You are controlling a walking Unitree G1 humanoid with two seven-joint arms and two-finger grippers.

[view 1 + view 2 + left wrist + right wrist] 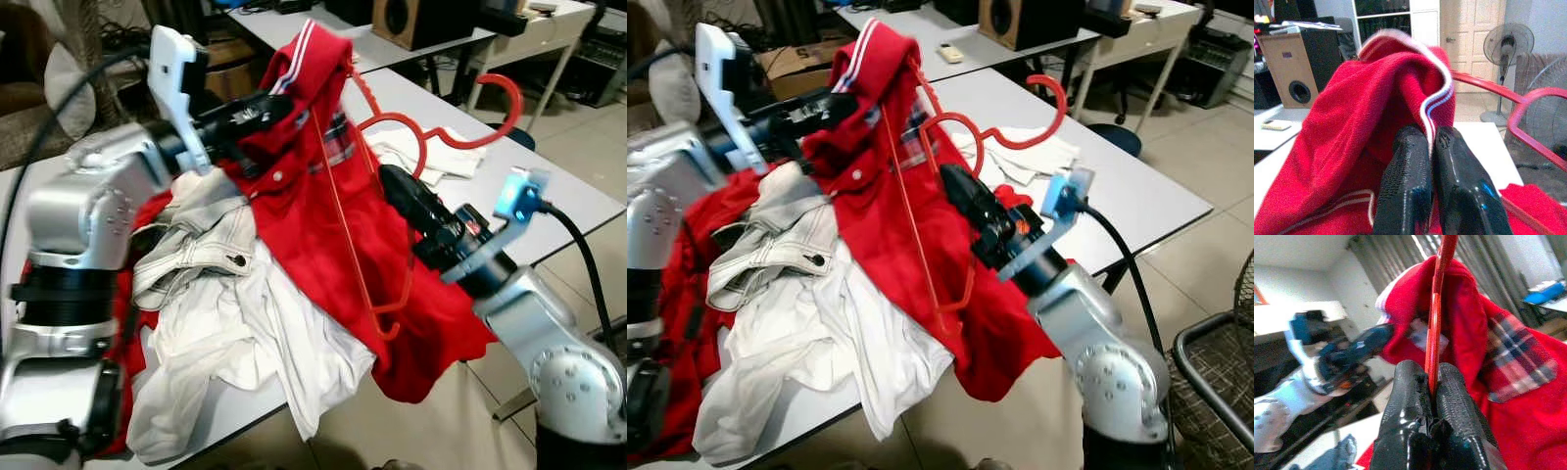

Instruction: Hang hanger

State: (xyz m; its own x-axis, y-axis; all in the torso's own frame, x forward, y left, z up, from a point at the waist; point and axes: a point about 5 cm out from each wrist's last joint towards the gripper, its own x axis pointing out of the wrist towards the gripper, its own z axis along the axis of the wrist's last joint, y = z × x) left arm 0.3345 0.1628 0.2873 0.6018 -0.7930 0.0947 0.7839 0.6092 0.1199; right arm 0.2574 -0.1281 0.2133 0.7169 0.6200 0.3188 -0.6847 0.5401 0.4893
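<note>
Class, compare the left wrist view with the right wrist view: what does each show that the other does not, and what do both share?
Left wrist view: the left gripper pinching the red shirt's striped collar, with a speaker and standing fan behind.

Right wrist view: the right gripper clamped on the red hanger, plus the shirt's plaid lining.

Shared: the red shirt and hanger.
</note>
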